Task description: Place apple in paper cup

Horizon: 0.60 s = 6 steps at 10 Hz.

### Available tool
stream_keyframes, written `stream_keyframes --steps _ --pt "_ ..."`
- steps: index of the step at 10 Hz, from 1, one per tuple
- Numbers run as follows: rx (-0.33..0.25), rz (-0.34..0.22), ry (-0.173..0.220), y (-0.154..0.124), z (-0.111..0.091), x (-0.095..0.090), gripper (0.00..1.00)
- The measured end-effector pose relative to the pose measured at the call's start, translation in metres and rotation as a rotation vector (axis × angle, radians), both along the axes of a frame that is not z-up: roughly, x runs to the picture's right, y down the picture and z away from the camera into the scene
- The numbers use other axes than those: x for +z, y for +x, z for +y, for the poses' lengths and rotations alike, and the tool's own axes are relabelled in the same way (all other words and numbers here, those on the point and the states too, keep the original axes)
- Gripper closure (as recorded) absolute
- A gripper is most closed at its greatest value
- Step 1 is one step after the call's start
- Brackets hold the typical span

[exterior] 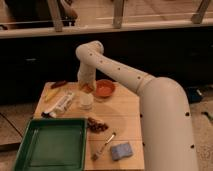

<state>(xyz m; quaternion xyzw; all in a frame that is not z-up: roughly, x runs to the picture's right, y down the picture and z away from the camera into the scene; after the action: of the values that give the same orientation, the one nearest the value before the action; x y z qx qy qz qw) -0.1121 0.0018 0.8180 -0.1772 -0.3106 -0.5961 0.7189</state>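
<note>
Above wooden table [127,112], gripper [87,86] pinches apple [89,88] over paper cup [86,101].

Wooden table [127,115] with green tray [52,145], paper cup [86,101], orange bowl [105,89], blue sponge [121,150]; gripper [87,87] above the cup.

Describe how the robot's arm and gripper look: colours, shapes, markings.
The arm is a thick, smooth, off-white tube with rounded, domed joints and small dark dots along its shell. No loose cables show. It narrows to the gripper, which sits over the paper cup and shows only as a short pale end with an orange-brown tint at its tip.
</note>
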Motion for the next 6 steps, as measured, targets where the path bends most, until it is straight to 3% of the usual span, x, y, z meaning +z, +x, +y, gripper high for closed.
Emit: stream_keyframes --steps 6 --pt "-0.008 -0.027 -0.012 0.0009 0.0020 -0.0003 0.91"
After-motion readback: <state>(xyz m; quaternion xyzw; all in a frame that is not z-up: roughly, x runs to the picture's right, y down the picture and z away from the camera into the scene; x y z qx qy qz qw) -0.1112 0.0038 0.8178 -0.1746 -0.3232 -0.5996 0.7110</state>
